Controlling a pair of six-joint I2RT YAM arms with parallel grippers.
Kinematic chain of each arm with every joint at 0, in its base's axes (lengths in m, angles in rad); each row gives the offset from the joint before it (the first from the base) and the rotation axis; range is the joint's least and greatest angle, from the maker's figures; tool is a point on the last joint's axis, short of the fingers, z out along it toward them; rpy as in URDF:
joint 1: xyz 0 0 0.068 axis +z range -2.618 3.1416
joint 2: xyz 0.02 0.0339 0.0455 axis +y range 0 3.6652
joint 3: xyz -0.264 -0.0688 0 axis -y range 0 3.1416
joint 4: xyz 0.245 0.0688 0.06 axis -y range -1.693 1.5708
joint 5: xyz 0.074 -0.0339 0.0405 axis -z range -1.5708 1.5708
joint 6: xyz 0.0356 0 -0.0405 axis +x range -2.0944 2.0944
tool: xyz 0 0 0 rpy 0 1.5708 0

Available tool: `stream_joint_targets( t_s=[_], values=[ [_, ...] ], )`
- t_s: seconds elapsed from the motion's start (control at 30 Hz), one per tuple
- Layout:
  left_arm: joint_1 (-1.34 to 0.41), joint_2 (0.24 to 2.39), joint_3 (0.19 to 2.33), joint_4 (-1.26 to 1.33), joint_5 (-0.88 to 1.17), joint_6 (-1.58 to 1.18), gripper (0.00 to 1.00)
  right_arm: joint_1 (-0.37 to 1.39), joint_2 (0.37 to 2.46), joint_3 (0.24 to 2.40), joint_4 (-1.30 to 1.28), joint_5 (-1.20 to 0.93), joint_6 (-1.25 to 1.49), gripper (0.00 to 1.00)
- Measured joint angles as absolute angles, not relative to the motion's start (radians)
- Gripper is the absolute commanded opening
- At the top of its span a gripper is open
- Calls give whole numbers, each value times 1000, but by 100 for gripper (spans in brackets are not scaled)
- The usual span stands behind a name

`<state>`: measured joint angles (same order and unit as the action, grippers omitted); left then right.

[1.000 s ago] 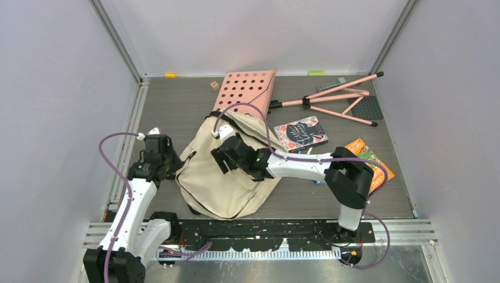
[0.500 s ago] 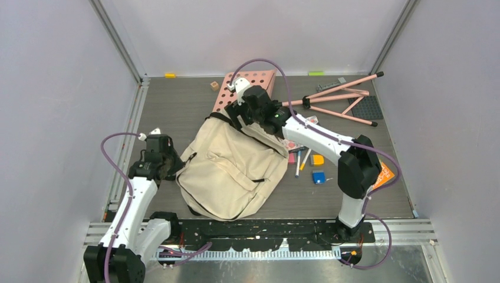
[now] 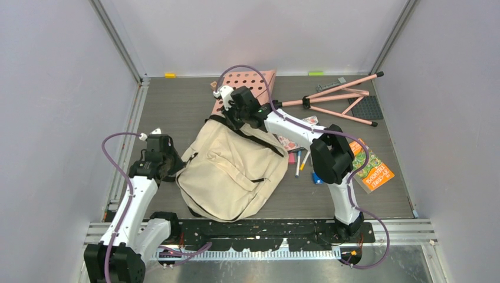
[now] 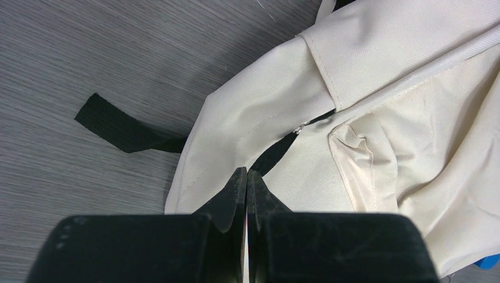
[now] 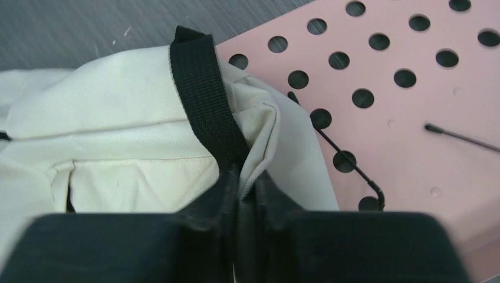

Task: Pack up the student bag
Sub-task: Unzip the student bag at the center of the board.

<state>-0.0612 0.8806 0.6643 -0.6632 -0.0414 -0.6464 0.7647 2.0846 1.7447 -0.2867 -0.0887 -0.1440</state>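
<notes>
The student bag [image 3: 230,171] lies flat mid-table, cream fabric with black straps. My left gripper [image 3: 170,164] is at its left corner; in the left wrist view the fingertips [image 4: 247,174] are pressed together over the bag's cream edge [image 4: 383,88], with the black zip pull between them. My right gripper [image 3: 234,116] is at the bag's far top end. There its jaws [image 5: 244,177] are closing on a fold of cream fabric [image 5: 118,118], at the black top strap [image 5: 203,94].
A pink perforated board [image 3: 253,81] lies behind the bag, under its top [image 5: 401,100]. A pink tripod stand [image 3: 336,100] and a black plate [image 3: 367,107] sit back right. An orange book [image 3: 374,172], pens [image 3: 301,159] and a blue block [image 3: 318,177] lie right of the bag.
My right arm swung from over the bag's middle to its far top end, and is closing on the top fold. The left arm has stayed put.
</notes>
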Motion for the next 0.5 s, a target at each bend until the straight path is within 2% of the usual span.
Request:
stream_joint_targets(
  t_s=[0.03,0.1,0.5],
  values=[
    [-61,881,664,-663,-41,-646,0,765,2088,1747,-288,-72,-136,2],
    [-61,880,664,-663,-42,-646,0,769,2090,1747,-290,-27,-121,1],
    [-60,816,664,-673,-70,-646,0,758,2090,1747,-285,254,-30,0]
  ],
)
